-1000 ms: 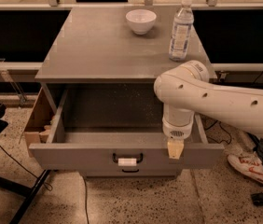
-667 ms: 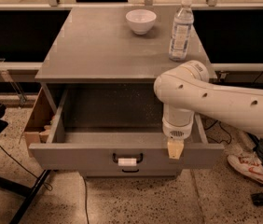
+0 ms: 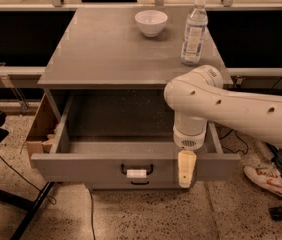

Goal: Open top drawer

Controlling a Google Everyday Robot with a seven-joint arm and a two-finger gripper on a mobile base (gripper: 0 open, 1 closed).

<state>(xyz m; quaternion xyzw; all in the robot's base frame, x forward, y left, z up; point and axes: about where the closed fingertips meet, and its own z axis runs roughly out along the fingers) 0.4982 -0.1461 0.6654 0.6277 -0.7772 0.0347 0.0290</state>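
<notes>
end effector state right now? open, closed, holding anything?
End effector: pointing down at the front panel of the open top drawer, right of its handle; holding nothing, but open or closed cannot be told.

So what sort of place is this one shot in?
Probably an office or lab test area, not a home: speckled hard floor, a bystander's sneaker, a plain grey cabinet with a bowl and bottle on top. The claw hangs at the front of the pulled-out top drawer.
</notes>
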